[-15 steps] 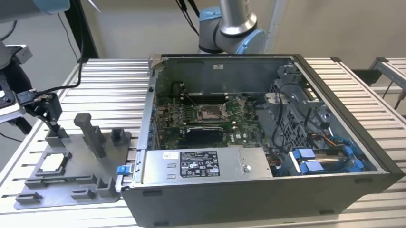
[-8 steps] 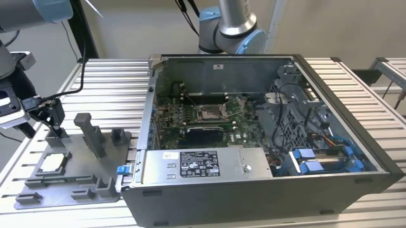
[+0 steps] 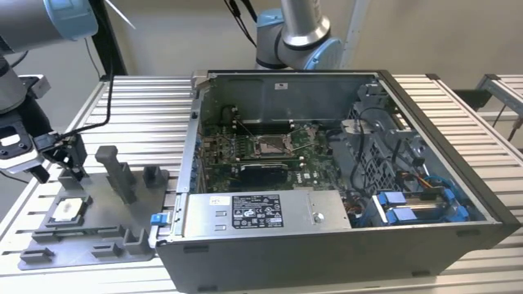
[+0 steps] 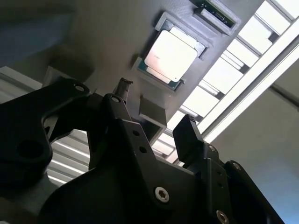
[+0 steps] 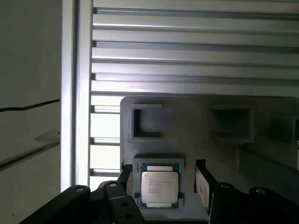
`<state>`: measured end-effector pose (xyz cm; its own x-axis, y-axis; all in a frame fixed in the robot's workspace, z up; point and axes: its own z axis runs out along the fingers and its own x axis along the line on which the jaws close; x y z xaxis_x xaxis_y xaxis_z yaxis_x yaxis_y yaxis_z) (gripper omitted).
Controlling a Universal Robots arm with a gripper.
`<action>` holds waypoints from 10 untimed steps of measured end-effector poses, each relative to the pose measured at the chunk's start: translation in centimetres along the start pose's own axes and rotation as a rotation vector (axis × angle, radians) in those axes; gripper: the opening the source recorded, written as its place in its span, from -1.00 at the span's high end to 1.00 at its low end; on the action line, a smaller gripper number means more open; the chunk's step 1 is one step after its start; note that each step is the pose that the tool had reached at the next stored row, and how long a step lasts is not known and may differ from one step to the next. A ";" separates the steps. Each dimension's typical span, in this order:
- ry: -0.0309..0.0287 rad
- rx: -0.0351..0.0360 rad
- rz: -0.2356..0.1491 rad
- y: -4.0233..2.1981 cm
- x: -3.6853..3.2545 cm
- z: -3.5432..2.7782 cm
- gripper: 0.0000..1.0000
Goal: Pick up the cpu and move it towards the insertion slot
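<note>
First wrist view shows the claw [image 5: 163, 170] released and empty, hovering above the cpu [image 5: 160, 187] seated in the grey fixture plate [image 5: 187, 126].

One cpu [image 5: 159, 187], one insertion slot [image 3: 270, 146] (inside one case [image 3: 327, 257]), perhaps three upright posts [image 3: 117, 173].

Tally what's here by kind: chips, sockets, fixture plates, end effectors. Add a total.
cpu: 1
insertion slot: 1
fixture plate: 1
end effector: 1
Total: 4
</note>
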<state>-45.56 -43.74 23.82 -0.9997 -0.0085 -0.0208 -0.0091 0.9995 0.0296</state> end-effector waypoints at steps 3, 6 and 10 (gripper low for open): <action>0.0002 0.0000 -0.001 -0.22 0.03 0.64 -1.00; 0.0002 -0.0001 -0.004 -0.66 0.05 1.23 -1.00; 0.0001 -0.0002 -0.006 -1.60 0.08 1.80 -1.00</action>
<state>-45.59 -45.29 21.97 -0.9997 -0.0150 -0.0208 -0.0156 0.9994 0.0297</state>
